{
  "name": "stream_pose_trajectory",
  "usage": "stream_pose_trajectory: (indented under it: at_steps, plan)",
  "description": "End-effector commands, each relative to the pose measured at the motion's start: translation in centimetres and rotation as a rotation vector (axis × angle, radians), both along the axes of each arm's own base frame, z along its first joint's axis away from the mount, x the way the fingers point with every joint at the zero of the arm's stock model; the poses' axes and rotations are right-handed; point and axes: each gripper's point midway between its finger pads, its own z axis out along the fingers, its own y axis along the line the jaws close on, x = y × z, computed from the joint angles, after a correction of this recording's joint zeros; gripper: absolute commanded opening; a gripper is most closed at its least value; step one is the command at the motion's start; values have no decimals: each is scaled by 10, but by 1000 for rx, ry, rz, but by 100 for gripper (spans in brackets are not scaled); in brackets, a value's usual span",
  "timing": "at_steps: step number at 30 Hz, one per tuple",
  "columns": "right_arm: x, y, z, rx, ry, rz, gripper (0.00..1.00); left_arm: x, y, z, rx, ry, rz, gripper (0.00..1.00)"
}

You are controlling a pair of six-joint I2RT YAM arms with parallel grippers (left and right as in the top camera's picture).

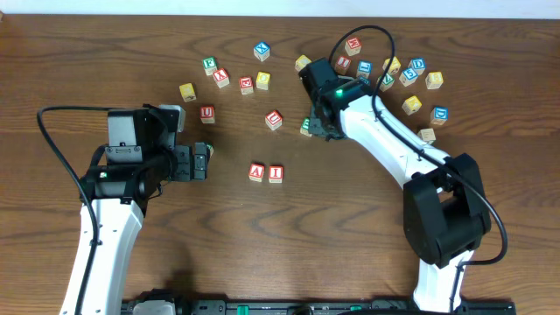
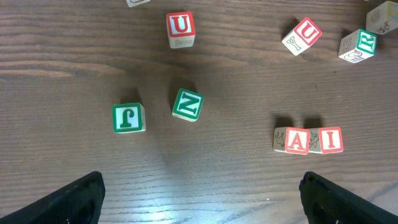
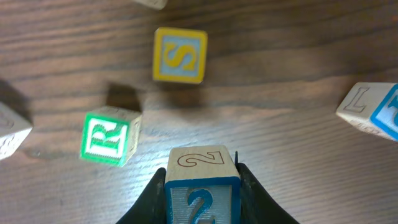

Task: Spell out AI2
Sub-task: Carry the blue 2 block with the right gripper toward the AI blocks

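While our right gripper (image 3: 202, 200) pinches the 2 cube (image 3: 200, 163), our left gripper (image 1: 208, 162) is wide open and empty. The A cube (image 1: 256, 171) sits just apart from the I cube (image 1: 276, 172), away from the 2 cube.

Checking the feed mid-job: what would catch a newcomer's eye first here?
The red A cube and red I cube sit side by side, not quite touching, at mid-table. The right tool is shut on the blue 2 cube near the scattered cubes farther back. The left tool rests open left of the pair, holding nothing.
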Motion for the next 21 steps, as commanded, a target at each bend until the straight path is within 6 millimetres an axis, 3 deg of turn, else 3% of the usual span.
stream_pose_trajectory:
  at_steps: [1,13,21]
  plan:
    - [-8,9,11,-19,-14,41,15,1,1,1,5,-4,-12,98]
    - [-35,48,9,-33,6,148,16,1,1,1,5,-4,-12,98]
    - [-45,60,8,-33,11,178,16,1,1,1,5,-4,-12,98]
